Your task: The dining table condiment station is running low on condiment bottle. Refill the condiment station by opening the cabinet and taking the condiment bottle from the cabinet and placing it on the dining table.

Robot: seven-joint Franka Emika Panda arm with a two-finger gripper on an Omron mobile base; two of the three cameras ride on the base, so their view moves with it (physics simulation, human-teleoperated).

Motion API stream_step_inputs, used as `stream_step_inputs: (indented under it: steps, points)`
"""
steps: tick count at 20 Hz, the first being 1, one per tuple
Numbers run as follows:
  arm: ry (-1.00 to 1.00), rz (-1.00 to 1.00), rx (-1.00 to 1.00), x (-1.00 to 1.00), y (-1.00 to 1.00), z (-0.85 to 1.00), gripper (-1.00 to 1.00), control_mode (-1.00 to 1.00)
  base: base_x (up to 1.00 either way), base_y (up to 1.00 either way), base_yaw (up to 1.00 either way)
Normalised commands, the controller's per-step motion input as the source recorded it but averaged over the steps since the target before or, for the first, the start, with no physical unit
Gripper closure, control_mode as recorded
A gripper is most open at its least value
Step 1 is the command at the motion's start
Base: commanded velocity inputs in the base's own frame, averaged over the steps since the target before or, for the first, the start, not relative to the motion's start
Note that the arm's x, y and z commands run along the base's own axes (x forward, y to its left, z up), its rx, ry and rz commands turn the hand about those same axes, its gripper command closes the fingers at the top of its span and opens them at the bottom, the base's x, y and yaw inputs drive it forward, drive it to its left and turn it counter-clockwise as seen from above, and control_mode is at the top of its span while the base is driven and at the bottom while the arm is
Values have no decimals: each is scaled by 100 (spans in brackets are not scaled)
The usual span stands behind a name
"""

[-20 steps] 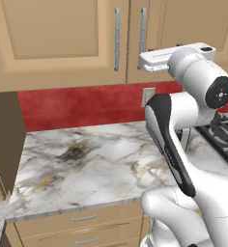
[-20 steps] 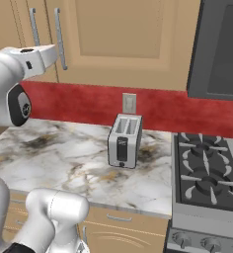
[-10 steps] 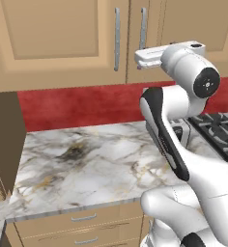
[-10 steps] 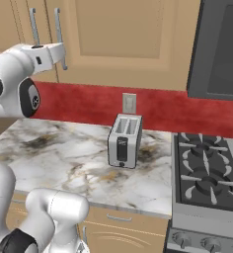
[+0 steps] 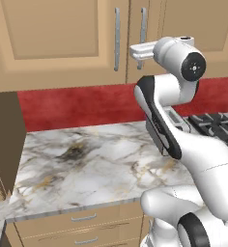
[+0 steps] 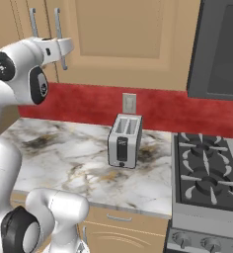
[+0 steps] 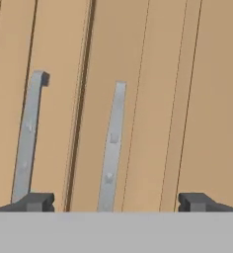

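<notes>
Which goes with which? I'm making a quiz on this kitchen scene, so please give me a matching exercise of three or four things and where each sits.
Things:
1. toaster
2. gripper
3. stove
4. wall outlet

Places:
A. on the red backsplash
B. at the cabinet handles
C. on the marble counter
D. right of the counter

Pairs: 1-C, 2-B, 3-D, 4-A

A kitchen: marble counter (image 6: 64,153) with toaster (image 6: 124,141), stove (image 6: 210,173), wall cabinet (image 5: 58,43), perhaps a microwave (image 6: 222,49) above.
</notes>
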Motion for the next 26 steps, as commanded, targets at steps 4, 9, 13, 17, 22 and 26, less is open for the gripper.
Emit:
stream_step_inputs:
  steps: [4,9,13,17,22,26]
  points:
    - [2,-6,0,54,1,0,-100,-100,0,0,0]
    - [2,-6,0,52,1,0,-100,-100,0,0,0]
    - [0,-5,0,45,2,0,-100,-100,0,0,0]
    - [0,-8,0,41,12,0,100,-100,0,0,0]
    - [3,-8,0,27,7,0,100,-100,0,0,0]
    - [1,-4,0,28,0,0,100,-100,0,0,0]
